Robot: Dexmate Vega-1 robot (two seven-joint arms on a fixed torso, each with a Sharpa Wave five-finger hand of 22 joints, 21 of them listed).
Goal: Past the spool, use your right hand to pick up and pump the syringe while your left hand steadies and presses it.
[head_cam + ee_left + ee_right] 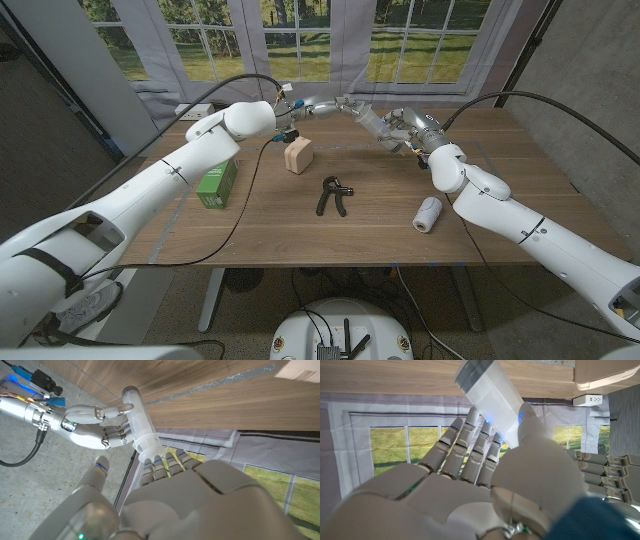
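Note:
A clear syringe (364, 117) is held aloft over the table's far side, between my two hands. My right hand (402, 126) grips its barrel (492, 397), fingers on one side and thumb on the other. From the left wrist view, that same right hand (92, 425) wraps around the syringe (139, 419). My left hand (322, 107) reaches in from the other side, and its fingertips (156, 461) press against the syringe's flanged end. The left thumb stands off to the side. A white spool (427, 213) lies on the table nearer to me, under my right forearm.
A beige block (299, 155) sits mid-table below the hands. A black hand-grip tool (333, 194) lies in front of it. A green box (217, 183) stands at the left beside my left arm. Black cables trail over the table (300, 235). Curtains and windows are behind.

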